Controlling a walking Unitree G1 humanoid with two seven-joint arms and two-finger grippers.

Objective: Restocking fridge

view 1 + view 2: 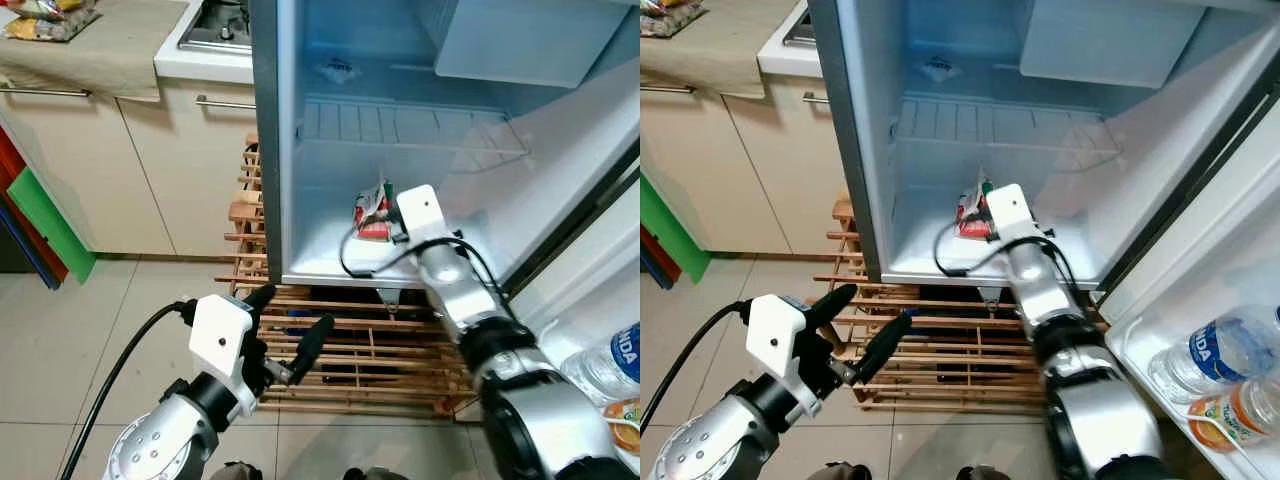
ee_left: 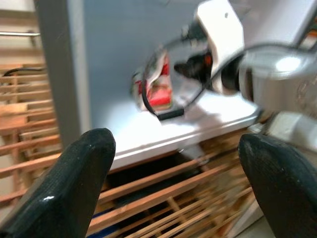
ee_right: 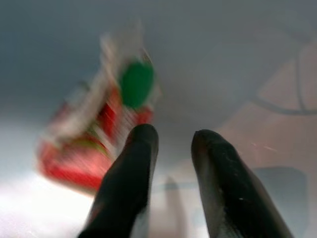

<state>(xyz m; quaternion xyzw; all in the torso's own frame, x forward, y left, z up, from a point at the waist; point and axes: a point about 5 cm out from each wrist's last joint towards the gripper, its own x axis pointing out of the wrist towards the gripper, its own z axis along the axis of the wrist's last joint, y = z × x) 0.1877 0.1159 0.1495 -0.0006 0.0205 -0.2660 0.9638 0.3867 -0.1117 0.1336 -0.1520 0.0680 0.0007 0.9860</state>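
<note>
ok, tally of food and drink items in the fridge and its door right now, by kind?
Red carton with green cap, on fridge floor: 1
Clear water bottle, in door shelf: 1
Orange-labelled bottle, in door shelf: 1
Small packet on upper shelf: 1
Total: 4

Water bottle (image 1: 1215,352) in fridge door shelf (image 1: 1140,362): blue label, partial white letters "NDA" legible. Orange-label bottle (image 1: 1240,410) beside it: print too small to read. Red carton (image 1: 372,213) on fridge floor: print blurred, unreadable. No other legible text.
</note>
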